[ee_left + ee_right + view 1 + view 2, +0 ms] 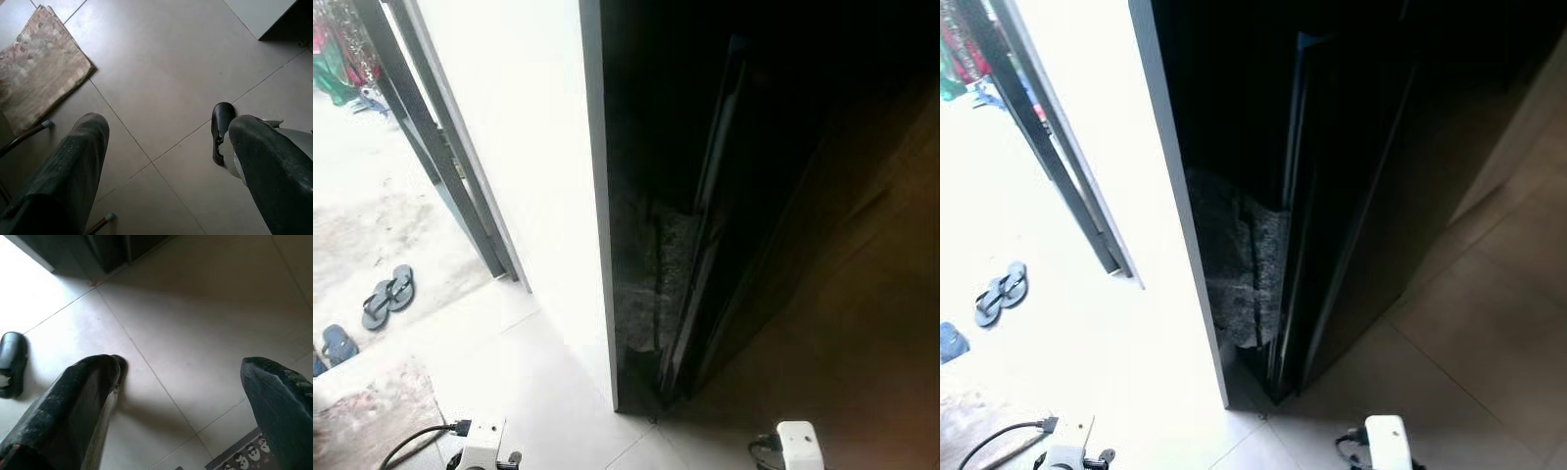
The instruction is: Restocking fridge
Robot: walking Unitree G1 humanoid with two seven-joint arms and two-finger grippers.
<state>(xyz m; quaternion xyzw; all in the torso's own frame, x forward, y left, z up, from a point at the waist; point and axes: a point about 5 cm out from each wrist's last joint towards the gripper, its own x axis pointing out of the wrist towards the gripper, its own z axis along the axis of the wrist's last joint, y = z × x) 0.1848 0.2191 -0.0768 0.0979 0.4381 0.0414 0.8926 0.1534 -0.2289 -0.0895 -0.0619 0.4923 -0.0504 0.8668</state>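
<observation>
I am nearing what seems the dark fridge (754, 196) at twelve o'clock, left gripper (168, 161) and right gripper (181, 396) wide and empty, next needing its door.

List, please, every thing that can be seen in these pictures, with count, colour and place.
Fridge: one, black, ahead, standing on the tiled floor.
White wall edge: one, left of the fridge.
Door frame: one, grey, at the bright doorway on the left.
Sandals: two pairs, one grey, one blue, outside the doorway.
Patterned mat: one, brownish, on the floor tiles.
Mat with panda figures: one, dark, at the picture's edge.
Left gripper: black fingers apart, hanging over the floor.
Right gripper: black fingers apart, over the floor.
</observation>
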